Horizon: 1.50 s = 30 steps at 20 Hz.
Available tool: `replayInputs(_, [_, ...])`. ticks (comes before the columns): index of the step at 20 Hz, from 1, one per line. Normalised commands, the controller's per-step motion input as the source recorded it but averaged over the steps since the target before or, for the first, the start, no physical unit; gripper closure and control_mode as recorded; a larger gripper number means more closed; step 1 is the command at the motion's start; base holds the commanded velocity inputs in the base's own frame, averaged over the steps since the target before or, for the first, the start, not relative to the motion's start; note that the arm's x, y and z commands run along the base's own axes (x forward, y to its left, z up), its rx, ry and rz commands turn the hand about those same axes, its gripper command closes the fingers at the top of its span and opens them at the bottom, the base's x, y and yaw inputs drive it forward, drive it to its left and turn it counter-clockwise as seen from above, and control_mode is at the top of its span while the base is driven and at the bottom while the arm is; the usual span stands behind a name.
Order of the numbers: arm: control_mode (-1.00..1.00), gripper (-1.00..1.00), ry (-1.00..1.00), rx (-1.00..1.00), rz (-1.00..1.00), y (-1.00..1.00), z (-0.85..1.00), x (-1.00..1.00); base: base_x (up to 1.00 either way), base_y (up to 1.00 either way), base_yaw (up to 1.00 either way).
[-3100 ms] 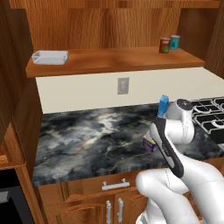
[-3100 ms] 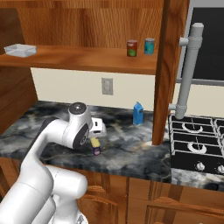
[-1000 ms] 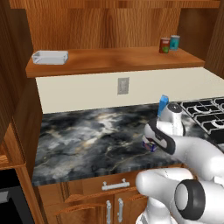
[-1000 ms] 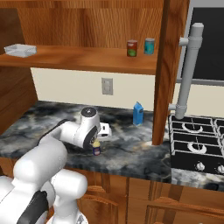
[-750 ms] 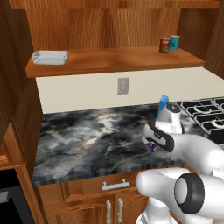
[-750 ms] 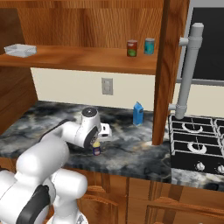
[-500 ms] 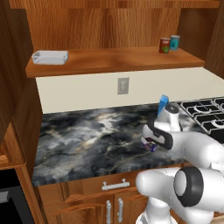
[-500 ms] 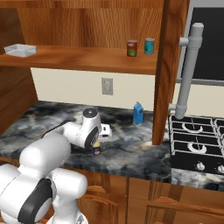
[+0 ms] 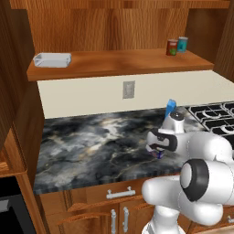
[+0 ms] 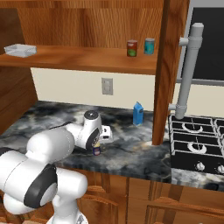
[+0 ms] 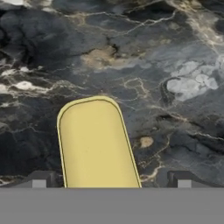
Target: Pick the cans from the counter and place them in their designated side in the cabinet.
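The blue can (image 10: pixel 96 151) stands upright on the counter (image 9: pixel 91 146), yellow top (image 11: pixel 97 144) up, between the gripper's (image 11: pixel 111 180) wide-open fingers; a blue carton (image 10: pixel 138 113) stands behind.

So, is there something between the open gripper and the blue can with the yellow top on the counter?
Nothing visible. In the hand view the blue can lies directly between the fingertips of the gripper, with bare counter around it.
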Motion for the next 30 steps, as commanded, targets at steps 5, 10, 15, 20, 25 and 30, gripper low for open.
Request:
replayInputs(5, [-1.0,1.0,0.0,0.0,0.0,0.0,-0.18,0.09,0.0,0.0,0.0])
replayInputs(10, [-1.0,1.0,0.0,0.0,0.0,0.0,-0.11,0.07,0.0,0.0,0.0])
replayInputs(15, [-1.0,1.0,0.0,0.0,0.0,0.0,-0.01,0.0,0.0,0.0,0.0])
replayInputs(20, [-1.0,1.0,0.0,0.0,0.0,0.0,0.24,-0.01,0.0,0.0,0.0])
replayInputs(25, [-1.0,1.0,-0.05,0.0,0.0,0.0,0.55,-0.19,0.0,0.0,0.0])
replayInputs(30, [-1.0,1.0,-0.06,0.0,0.0,0.0,0.63,-0.22,0.0,0.0,0.0])
